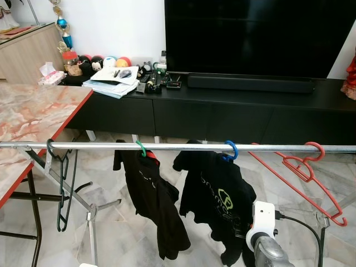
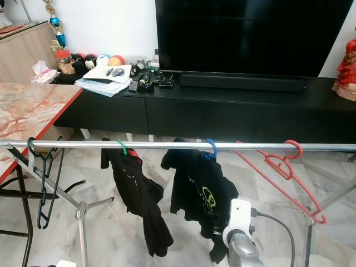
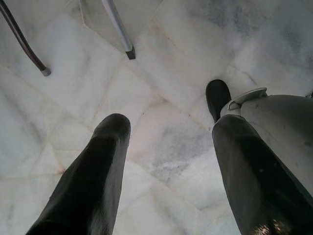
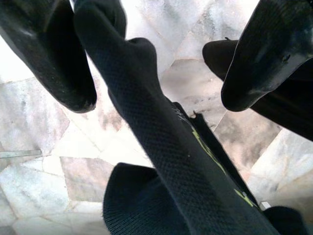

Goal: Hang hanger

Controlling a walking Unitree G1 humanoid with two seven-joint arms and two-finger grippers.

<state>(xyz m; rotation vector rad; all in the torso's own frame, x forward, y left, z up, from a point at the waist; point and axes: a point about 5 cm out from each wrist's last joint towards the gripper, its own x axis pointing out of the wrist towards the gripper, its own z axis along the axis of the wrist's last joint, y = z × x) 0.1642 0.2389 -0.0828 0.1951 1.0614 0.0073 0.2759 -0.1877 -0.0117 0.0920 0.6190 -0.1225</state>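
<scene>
Red hanger (image 1: 303,169) hangs empty at the rail's (image 1: 178,147) right end. Right gripper (image 4: 156,63) is low, fingers (image 4: 54,58) apart around a fold of the black logo shirt (image 1: 217,203). Left gripper (image 3: 166,142) spread over marble floor (image 3: 166,58). Second black shirt (image 1: 150,194) and dark hanger (image 1: 61,183) hang further left.

Your left gripper (image 3: 166,142) points down at pale veined marble floor tiles (image 3: 166,63), its two black fingers (image 3: 93,181) spread apart; two thin metal legs (image 3: 120,29) stand beyond.
</scene>
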